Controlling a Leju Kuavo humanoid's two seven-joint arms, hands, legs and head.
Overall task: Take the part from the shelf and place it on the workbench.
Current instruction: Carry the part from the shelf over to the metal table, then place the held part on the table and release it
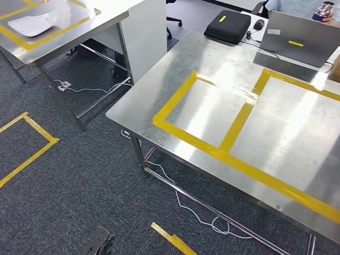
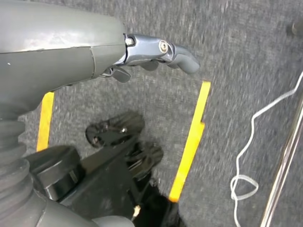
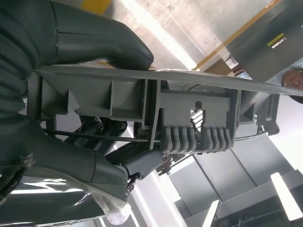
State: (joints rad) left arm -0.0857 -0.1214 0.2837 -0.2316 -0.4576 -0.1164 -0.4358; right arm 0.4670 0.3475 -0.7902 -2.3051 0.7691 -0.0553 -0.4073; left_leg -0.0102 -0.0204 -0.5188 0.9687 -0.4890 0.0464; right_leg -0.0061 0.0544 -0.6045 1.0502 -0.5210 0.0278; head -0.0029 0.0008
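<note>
My right hand (image 3: 89,156) grips a grey moulded plastic part (image 3: 143,99), a long flat piece with ribs and box-shaped pockets. The thumb (image 3: 107,42) lies on one side of it and the darker fingers (image 3: 118,165) on the other. Behind the part is the steel workbench (image 3: 171,28). The head view has the same workbench (image 1: 280,127) ahead and to the right, marked with yellow tape rectangles (image 1: 232,133). My left hand (image 2: 107,52) hangs over the carpet with fingers (image 2: 178,54) stretched out and nothing in it.
A grey laptop (image 1: 298,40), a black case (image 1: 228,25) and a mouse (image 1: 258,24) stand at the bench's far edge, with a person (image 1: 324,10) behind. A second steel table (image 1: 60,32) at far left carries a white part (image 1: 34,24). A white cable (image 1: 192,210) trails under the bench.
</note>
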